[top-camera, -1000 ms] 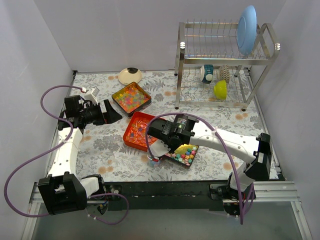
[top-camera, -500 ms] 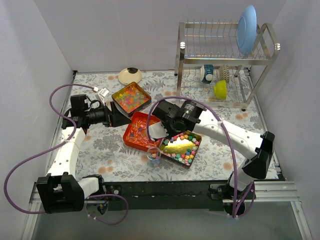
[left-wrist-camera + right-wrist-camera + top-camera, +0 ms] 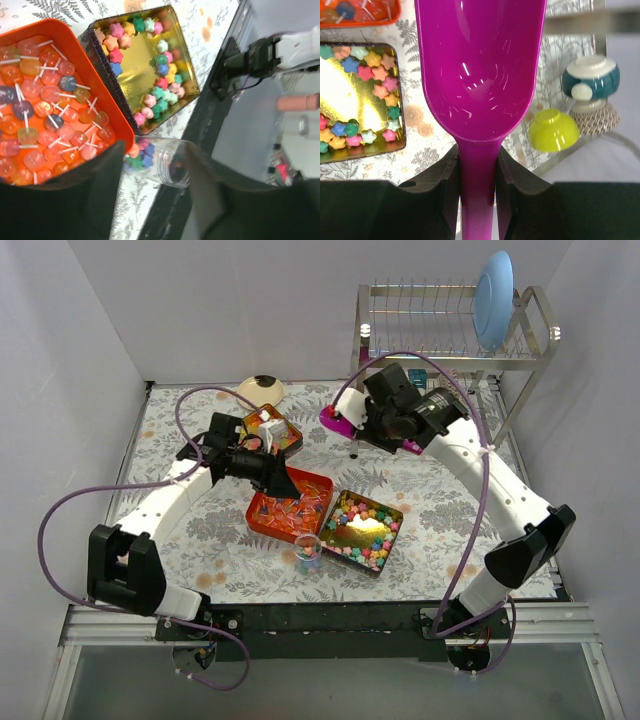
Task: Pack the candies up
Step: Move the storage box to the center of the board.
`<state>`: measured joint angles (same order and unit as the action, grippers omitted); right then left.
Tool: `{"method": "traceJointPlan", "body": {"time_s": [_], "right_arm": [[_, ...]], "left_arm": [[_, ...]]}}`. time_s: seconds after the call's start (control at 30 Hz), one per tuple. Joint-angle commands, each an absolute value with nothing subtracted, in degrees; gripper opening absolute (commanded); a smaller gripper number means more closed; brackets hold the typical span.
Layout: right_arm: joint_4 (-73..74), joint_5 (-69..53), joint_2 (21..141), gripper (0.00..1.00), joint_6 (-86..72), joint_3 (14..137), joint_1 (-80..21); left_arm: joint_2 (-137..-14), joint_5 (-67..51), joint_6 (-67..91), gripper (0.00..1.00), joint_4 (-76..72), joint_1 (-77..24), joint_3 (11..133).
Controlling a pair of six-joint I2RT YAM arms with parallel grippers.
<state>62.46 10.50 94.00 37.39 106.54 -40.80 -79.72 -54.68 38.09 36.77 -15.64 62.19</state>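
The main risk lies with the left gripper (image 3: 156,150). Its fingers stand apart, holding and touching nothing. Framed in the gap beyond their tips is a small clear cup (image 3: 170,162) with a few star-shaped candies (image 3: 141,156) in its bottom. The cup looks light, and it stands on the surface (image 3: 132,197) tight against the corner of the orange tray (image 3: 107,92). If the fingers close off-centre, or one catches the tray's rim on the way down, the cup could tip and scatter its candies. Nudging the tray could also disturb the lollipops (image 3: 50,92) that fill it to the left of that gripper.

Beyond the cup, the gold tin (image 3: 142,65) has star pieces around its edges and a bare middle.

The right gripper (image 3: 477,200) is clamped on the handle of a magenta scoop (image 3: 480,75), whose bowl is empty. It is raised well away from the tins, with the dish rack (image 3: 450,350) just to its right. A careless swing could knock the rack.
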Motion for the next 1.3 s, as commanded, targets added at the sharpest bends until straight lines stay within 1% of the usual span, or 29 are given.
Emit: {"method": "traceJointPlan", "body": {"time_s": [0.0, 0.03, 0.07, 0.1, 0.17, 0.33, 0.53, 0.6, 0.7, 0.93, 1.17, 1.27], "right_arm": [[60.3, 9.7, 87.2, 0.01, 32.8, 104.4, -37.4], [60.0, 9.9, 85.5, 0.01, 32.5, 103.8, -36.5], [60.0, 10.0, 84.7, 0.01, 32.3, 102.5, -34.5], [60.1, 10.0, 83.1, 0.01, 31.9, 101.7, -33.2], [60.1, 9.4, 81.2, 0.01, 31.4, 99.1, -29.2], [56.4, 7.4, 73.0, 0.01, 28.5, 93.4, -20.5], [51.0, 7.8, 63.6, 0.01, 25.5, 83.2, -13.6], [49.1, 9.1, 60.1, 0.01, 24.2, 80.8, -12.7], [49.0, 9.3, 58.0, 0.01, 22.9, 79.0, -10.4], [49.0, 9.7, 53.9, 0.01, 22.5, 77.0, -7.9], [49.0, 9.7, 50.5, 0.01, 22.1, 73.8, -6.8], [49.5, 10.2, 49.2, 0.01, 22.2, 72.5, -6.3]], "left_arm": [[-84.1, -49.4, 30.4, 0.36, 38.5, -22.0, 66.0], [-85.1, -48.6, 29.7, 0.26, 38.5, -23.5, 67.1], [-87.0, -48.3, 29.3, 0.19, 38.1, -26.2, 67.7], [-87.9, -47.8, 28.5, 0.07, 37.9, -27.6, 68.2], [-90.8, -45.3, 27.4, 0.00, 37.3, -32.5, 70.1], [-98.3, -37.7, 27.3, 0.00, 36.3, -40.3, 76.2], [-107.7, -26.1, 30.4, 0.00, 35.5, -49.3, 84.7], [-109.6, -21.6, 31.4, 0.00, 35.5, -52.4, 86.5], [-114.1, -17.2, 33.0, 0.00, 35.3, -55.3, 89.4], [-122.9, -14.3, 32.7, 0.00, 34.3, -60.1, 98.8], [-133.4, -11.2, 32.3, 0.00, 33.0, -62.2, 115.0], [-137.7, -9.1, 32.1, 0.00, 31.7, -62.7, 119.8]]}}
